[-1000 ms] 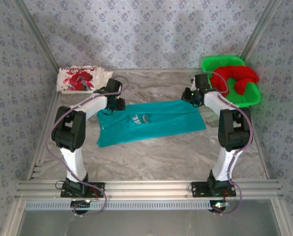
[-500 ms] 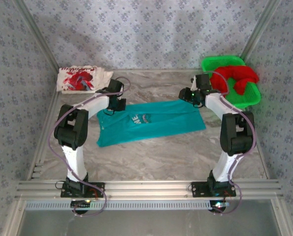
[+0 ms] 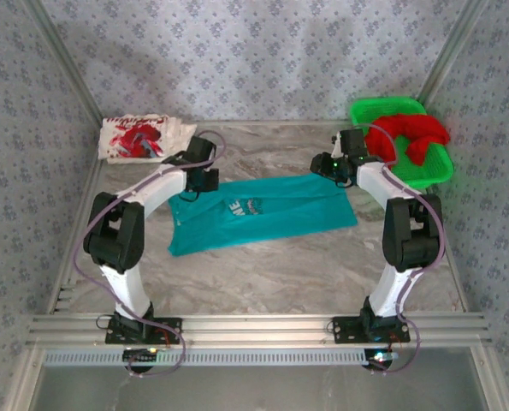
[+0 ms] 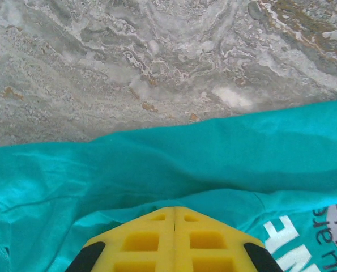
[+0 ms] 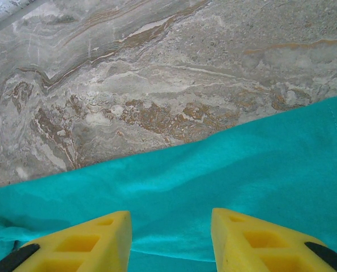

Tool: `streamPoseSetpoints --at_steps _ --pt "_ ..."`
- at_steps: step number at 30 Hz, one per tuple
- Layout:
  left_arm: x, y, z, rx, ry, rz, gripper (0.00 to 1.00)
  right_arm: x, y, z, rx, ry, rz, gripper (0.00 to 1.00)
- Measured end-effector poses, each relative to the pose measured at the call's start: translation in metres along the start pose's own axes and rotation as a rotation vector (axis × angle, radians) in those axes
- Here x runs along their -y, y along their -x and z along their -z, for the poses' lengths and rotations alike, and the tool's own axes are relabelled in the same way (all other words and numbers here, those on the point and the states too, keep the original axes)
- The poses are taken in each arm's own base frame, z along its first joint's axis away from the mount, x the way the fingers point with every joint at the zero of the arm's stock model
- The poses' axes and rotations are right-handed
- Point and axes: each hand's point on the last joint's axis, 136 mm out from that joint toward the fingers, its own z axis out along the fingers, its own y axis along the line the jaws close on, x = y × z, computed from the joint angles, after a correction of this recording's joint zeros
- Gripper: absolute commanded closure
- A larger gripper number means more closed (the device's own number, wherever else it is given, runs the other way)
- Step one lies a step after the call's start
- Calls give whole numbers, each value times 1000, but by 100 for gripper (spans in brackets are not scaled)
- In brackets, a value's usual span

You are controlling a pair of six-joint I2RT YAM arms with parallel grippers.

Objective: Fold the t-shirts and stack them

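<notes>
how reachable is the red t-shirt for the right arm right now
Probably yes: the red t-shirt lies in the green basket just beside the right gripper, open over the teal t-shirt, nothing standing between.

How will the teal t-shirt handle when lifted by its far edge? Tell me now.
Likely floppy: the teal t-shirt lies flat with wrinkles and bunches up at the shut left tool. Probably light: the cloth looks thin. It would likely sag where unsupported, since the right tool stands open over its edge.
</notes>
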Motion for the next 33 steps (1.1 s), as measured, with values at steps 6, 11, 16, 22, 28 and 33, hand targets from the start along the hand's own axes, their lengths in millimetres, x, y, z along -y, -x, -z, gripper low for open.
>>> streamPoseSetpoints --at_steps 6,11,16,22,28,33 --pt "-2 -30 11 -14 50 39 100 0 -1 -1 -3 -1 -1 56" --pt "1 -49 31 11 76 76 100 2 -3 -4 -12 -4 -4 56" --pt "13 -58 40 40 81 88 100 3 -5 -7 -22 1 -6 55" --pt "24 -69 42 59 103 73 89 3 -8 -10 -34 6 -9 55" --pt "43 -73 55 96 85 72 74 4 -9 -11 -37 6 -10 55" --pt "49 -65 75 143 44 71 66 6 -13 -17 -53 7 -14 54"
